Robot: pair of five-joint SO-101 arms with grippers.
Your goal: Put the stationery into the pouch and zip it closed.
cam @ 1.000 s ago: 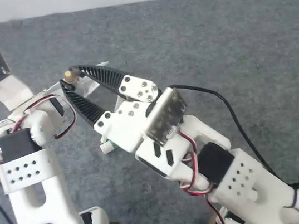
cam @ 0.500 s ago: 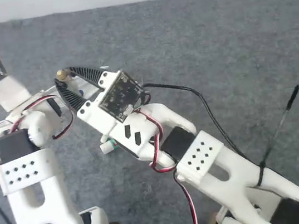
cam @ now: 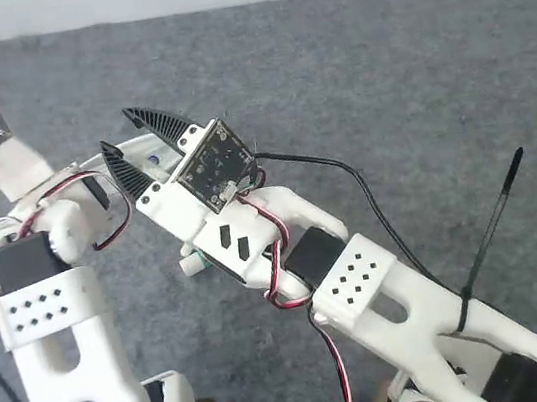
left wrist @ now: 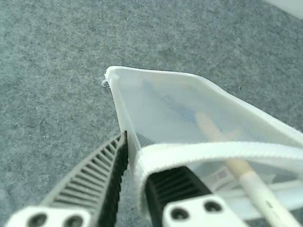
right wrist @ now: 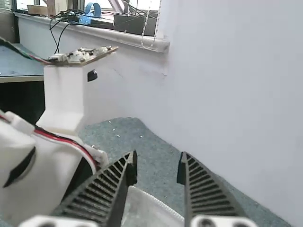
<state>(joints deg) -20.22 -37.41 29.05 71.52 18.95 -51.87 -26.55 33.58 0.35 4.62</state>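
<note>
Two grippers meet at the pouch [left wrist: 180, 106]: we see the left gripper [left wrist: 136, 158] pinching its rim at one end, the pouch stretching away from it, a pencil [left wrist: 222, 146] lengthwise inside. The right gripper [right wrist: 156, 165] hovers just above, jaws parted and empty; we judge it freest to run the zip along that length.
</note>
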